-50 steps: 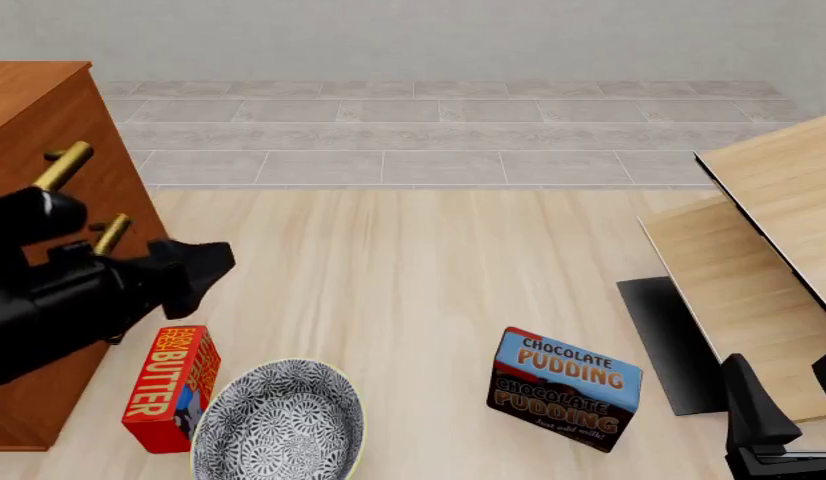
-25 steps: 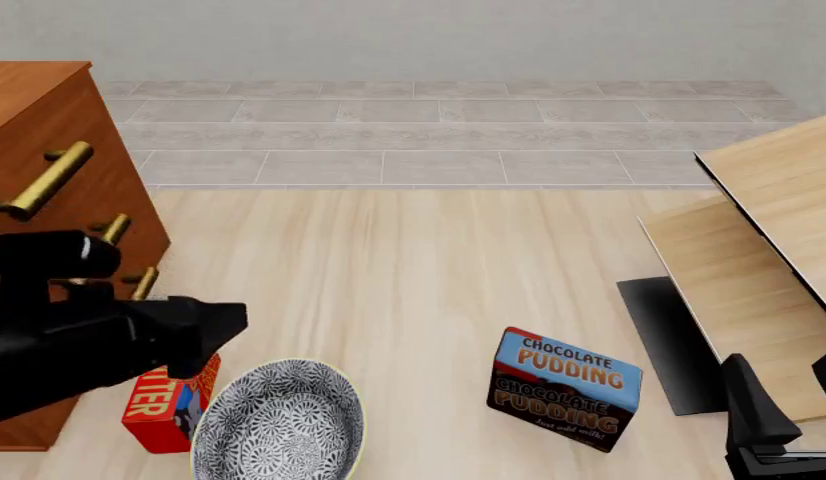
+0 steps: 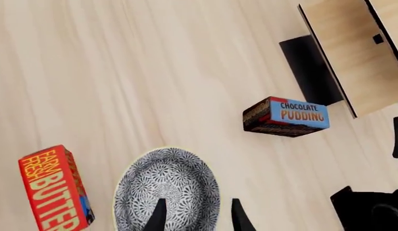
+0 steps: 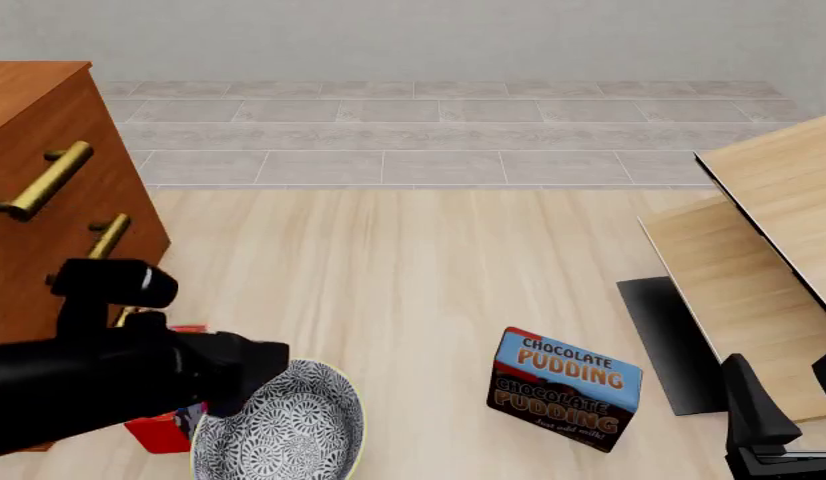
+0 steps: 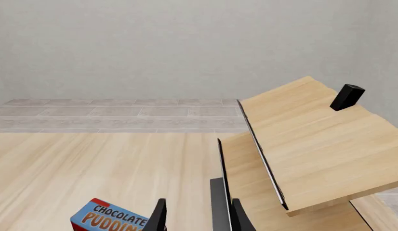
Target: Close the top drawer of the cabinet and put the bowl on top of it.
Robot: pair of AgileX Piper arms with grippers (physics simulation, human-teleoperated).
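Note:
The cabinet (image 4: pixel 46 250) stands at the far left, and its top drawer (image 4: pixel 33 215) with the brass bar handle looks flush with the front. The patterned bowl (image 4: pixel 290 432) (image 3: pixel 166 186) rests on the table near the front edge. My left gripper (image 4: pixel 264 366) (image 3: pixel 197 219) hovers open over the bowl's left rim, nothing between its fingers. At the front right corner, my right gripper (image 4: pixel 787 400) (image 5: pixel 197 219) is open and empty, pointing toward the pale furniture.
A red butter box (image 3: pixel 54 190) stands just left of the bowl, mostly hidden behind my left arm in the front view. A chocolate pudding box (image 4: pixel 564 390) (image 5: pixel 112 219) stands right of centre. Pale wood furniture (image 4: pixel 760 230) with a dark base fills the right side.
My left arm has moved away from the cabinet's drawer fronts, down and to the right over the bowl, uncovering the brass handles and covering the butter box. The right arm stayed still.

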